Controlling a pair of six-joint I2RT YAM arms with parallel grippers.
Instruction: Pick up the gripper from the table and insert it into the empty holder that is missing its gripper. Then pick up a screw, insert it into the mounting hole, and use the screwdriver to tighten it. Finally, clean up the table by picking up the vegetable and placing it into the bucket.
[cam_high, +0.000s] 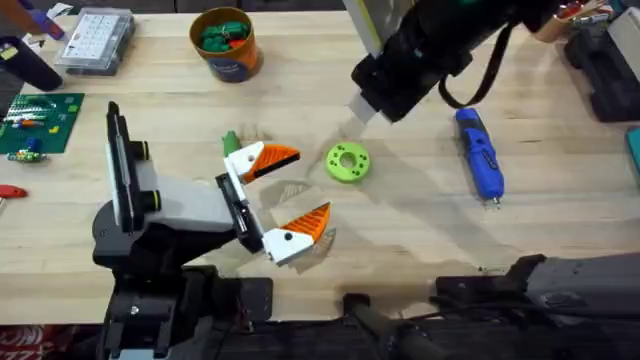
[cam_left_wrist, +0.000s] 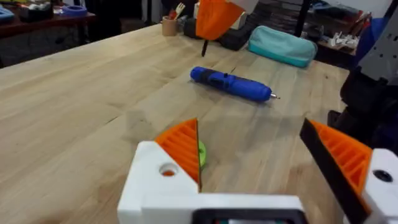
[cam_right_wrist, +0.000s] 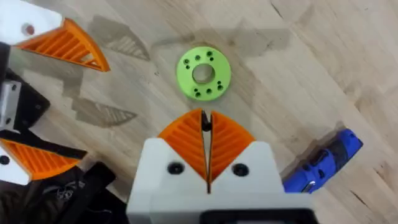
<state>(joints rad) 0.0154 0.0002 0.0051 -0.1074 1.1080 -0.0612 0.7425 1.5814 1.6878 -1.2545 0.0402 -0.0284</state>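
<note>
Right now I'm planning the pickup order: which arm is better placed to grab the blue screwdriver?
Probably the left. Its tool is open and empty, facing the screwdriver past the green ring. The right tool is nearer but shut on a small dark pin.

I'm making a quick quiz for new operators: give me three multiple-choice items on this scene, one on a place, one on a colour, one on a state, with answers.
1. Where does the screwdriver lie?
A. In the bucket
B. On the table, on the right arm's side of the green ring
C. Between the left gripper's fingers

2. What colour is the ring with holes?
A. Green
B. Red
C. Blue

3. How are the left gripper's fingers?
A. Shut on the ring
B. Shut, empty
C. Open, empty

Answers: B, the overhead view shows it lying right of the ring; A, bright green in the overhead and right wrist views; C, its orange pads stand wide apart over bare wood.
</note>
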